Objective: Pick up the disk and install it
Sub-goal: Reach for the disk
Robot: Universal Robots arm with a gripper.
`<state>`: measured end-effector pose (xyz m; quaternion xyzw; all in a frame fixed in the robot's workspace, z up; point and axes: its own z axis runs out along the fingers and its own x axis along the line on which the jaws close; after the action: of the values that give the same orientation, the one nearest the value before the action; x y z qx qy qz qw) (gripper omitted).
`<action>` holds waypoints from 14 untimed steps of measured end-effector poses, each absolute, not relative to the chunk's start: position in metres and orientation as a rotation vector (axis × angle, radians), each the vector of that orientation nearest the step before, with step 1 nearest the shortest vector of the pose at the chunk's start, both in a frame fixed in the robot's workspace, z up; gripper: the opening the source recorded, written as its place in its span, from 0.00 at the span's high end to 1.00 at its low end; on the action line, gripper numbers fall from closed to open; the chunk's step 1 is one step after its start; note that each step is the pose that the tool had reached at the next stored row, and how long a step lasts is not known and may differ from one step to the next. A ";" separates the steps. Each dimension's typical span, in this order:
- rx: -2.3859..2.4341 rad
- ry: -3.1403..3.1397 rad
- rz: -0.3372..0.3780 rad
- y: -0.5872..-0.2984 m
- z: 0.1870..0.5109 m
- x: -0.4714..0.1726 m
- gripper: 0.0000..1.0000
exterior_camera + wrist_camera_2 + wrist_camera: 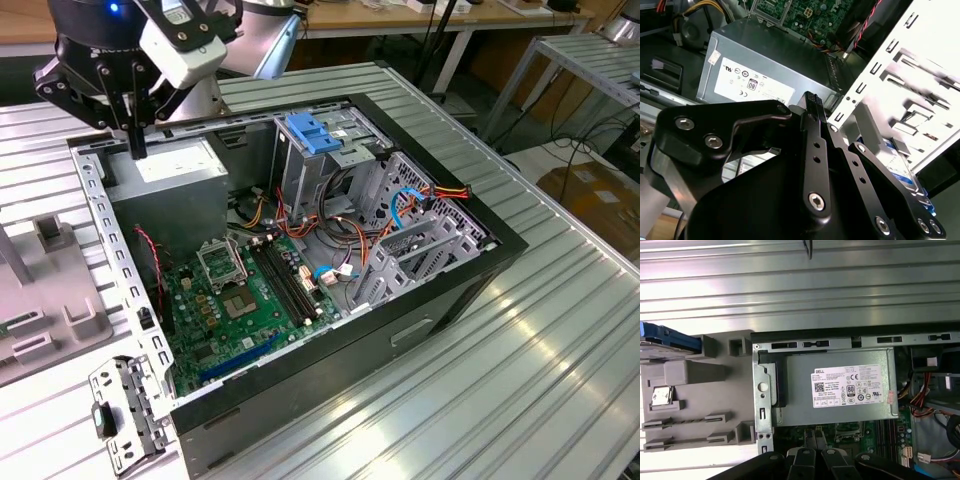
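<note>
nothing held in the closed pincer [135,150], hanging over the grey box [850,390]. at seven o'clock in the exterior view, look to the grey stand [50,300] for the disk [662,345]. likely hard, smooth, a bit heavy, bad to drop; pinch across the blue rails [680,337]. seems tilted, long side pointing at the computer [440,300].

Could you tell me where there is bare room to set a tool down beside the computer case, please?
The ribbed table is bare on the exterior view's right of the case. Inside it, the circuit board, cables and power supply crowd the floor; the grey fixture takes the exterior view's left.
</note>
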<state>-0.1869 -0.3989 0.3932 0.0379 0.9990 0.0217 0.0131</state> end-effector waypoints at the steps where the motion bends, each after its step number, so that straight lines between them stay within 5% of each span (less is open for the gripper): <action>1: 0.118 3.112 0.068 -0.399 0.393 -0.188 0.89; 14: 0.118 3.113 0.068 -0.399 0.393 -0.194 0.89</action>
<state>-0.1940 -0.3989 0.3932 0.0379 0.9990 0.0217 0.0131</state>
